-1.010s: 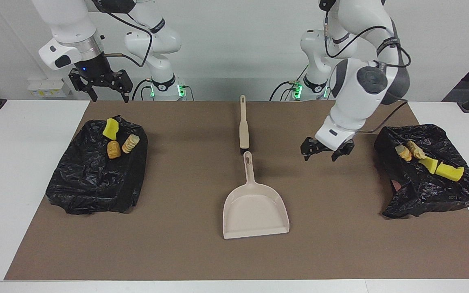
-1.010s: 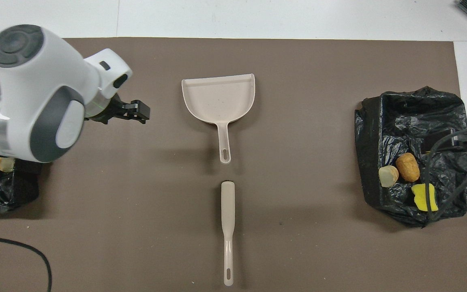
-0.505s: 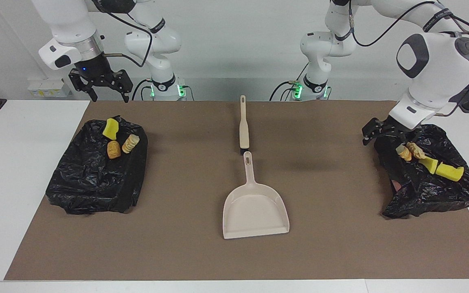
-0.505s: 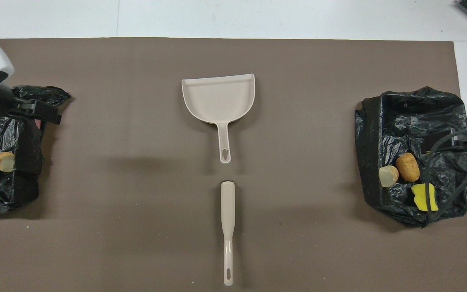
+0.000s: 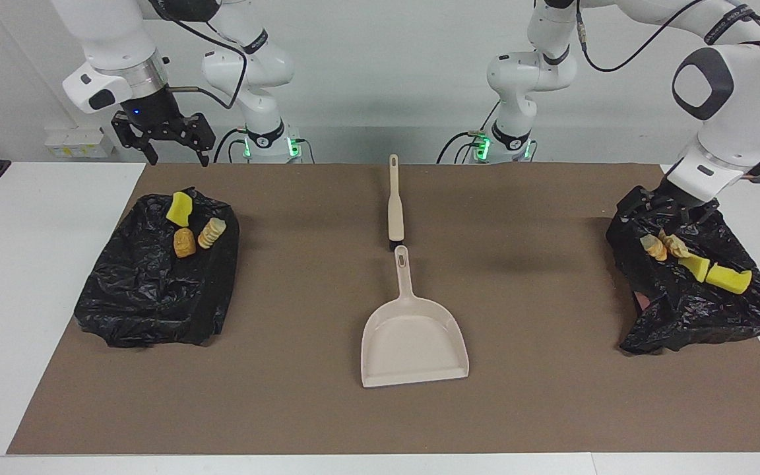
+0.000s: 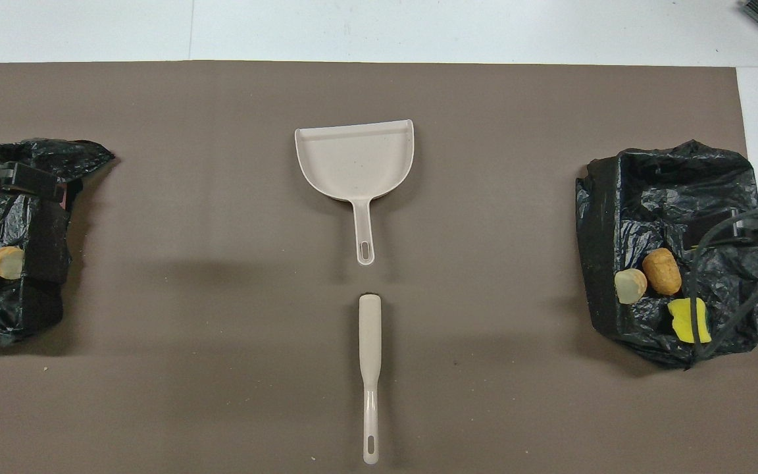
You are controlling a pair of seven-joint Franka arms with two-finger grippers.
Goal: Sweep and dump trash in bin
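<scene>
Broadly, a brown mat (image 5: 287,409) covers most of the white table (image 5: 30,264); it is the working ground.

Two bins lined with black bags sit at the mat's ends. Bin at the right arm's end (image 5: 156,290): a yellow scrap (image 5: 179,208) and two tan lumps (image 5: 196,239) lie on its liner, at the part nearest the robots. Bin at the left arm's end (image 5: 690,290): more yellow scraps (image 5: 716,274) and tan lumps (image 5: 662,245) on the crumpled plastic. All the trash in view lies in or on the bins; none shows loose on the mat.

Dustpan (image 5: 414,340) lies flat mid-mat, empty, handle toward the robots. Brush (image 5: 394,204) lies in line with it, nearer the robots, its head just short of the dustpan's handle. Probably laid so for easy pickup by either arm.

Left gripper (image 5: 675,212) hangs well above its bin, fingers apart, gripping nothing as far as can be seen. Right gripper (image 5: 163,135) hovers high over its own bin, fingers spread, empty, waiting.
</scene>
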